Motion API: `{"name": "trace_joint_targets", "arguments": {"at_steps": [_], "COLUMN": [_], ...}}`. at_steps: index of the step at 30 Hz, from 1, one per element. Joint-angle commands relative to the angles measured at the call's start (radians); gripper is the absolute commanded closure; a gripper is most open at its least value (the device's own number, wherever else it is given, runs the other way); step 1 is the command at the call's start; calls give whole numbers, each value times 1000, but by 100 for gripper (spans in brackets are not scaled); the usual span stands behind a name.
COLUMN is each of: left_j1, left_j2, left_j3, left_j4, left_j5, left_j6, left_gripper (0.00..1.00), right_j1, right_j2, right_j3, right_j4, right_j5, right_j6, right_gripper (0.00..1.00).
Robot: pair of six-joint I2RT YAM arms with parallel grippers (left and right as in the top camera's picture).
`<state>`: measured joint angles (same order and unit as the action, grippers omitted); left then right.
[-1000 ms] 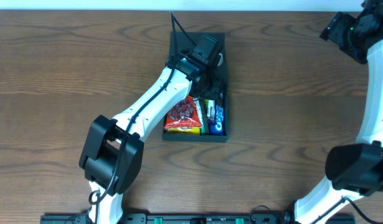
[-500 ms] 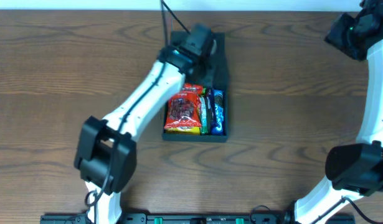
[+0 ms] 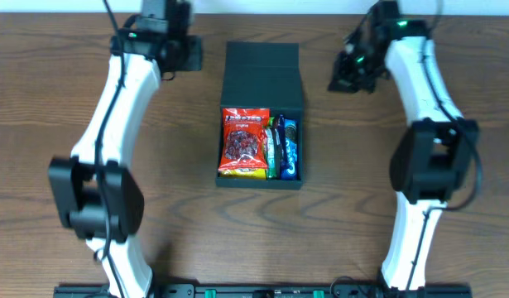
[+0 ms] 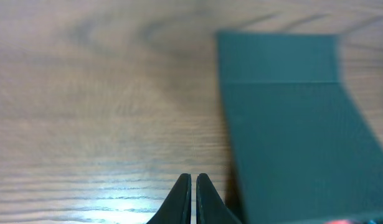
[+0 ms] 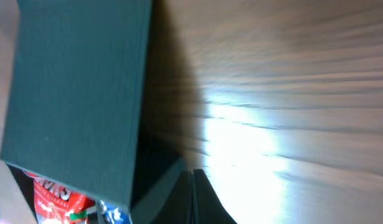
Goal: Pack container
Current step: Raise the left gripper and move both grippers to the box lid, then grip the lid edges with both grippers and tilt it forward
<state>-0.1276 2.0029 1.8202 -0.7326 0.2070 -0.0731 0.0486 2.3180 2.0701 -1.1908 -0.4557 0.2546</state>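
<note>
The dark teal container (image 3: 259, 183) sits mid-table. Its hinged lid (image 3: 262, 74) is folded open behind it. The open container shows a red snack packet (image 3: 244, 142), a green packet (image 3: 275, 147) and a blue packet (image 3: 290, 149). My left gripper (image 3: 188, 55) hovers just left of the lid's back corner, shut and empty; the left wrist view has its tips (image 4: 193, 179) pressed together beside the lid (image 4: 291, 124). My right gripper (image 3: 343, 76) is right of the lid, shut and empty, its tips (image 5: 192, 173) beside the lid (image 5: 79, 93) and the red packet (image 5: 54, 196).
Bare wooden table (image 3: 72, 165) surrounds the container on all sides. Both arms reach up from the near edge, the left arm (image 3: 113, 124) along the left side and the right arm (image 3: 428, 124) along the right side.
My left arm pulled out of the container and swung to the lid's left. The right arm came in from the far right corner and its gripper closed. The lid is still open behind the container.
</note>
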Motion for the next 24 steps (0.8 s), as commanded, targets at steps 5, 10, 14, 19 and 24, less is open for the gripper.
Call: {"name": "trace_joint_targets", "arguments": {"at_steps": [5, 10, 14, 19, 24], "left_j1": [52, 47, 43, 21, 2], "left_j2": [230, 302, 333, 348, 348], "left_j3": [-1, -1, -1, -1, 0], "left_j4": [8, 8, 36, 81, 135], "left_j5": [344, 381, 443, 462, 527], "left_j6": [-117, -190, -201, -247, -283], "left_gripper": [94, 94, 94, 94, 94], "right_j1": [62, 75, 78, 79, 81], "right_j2": [132, 167, 178, 183, 183], "right_j3": [-5, -5, -5, -5, -5], "right_j4": [6, 41, 82, 125, 155], "right_j5": [-163, -201, -230, -244, -301], "right_j6": [-39, -32, -31, -32, -58], "right_gripper": [98, 98, 99, 99, 99]}}
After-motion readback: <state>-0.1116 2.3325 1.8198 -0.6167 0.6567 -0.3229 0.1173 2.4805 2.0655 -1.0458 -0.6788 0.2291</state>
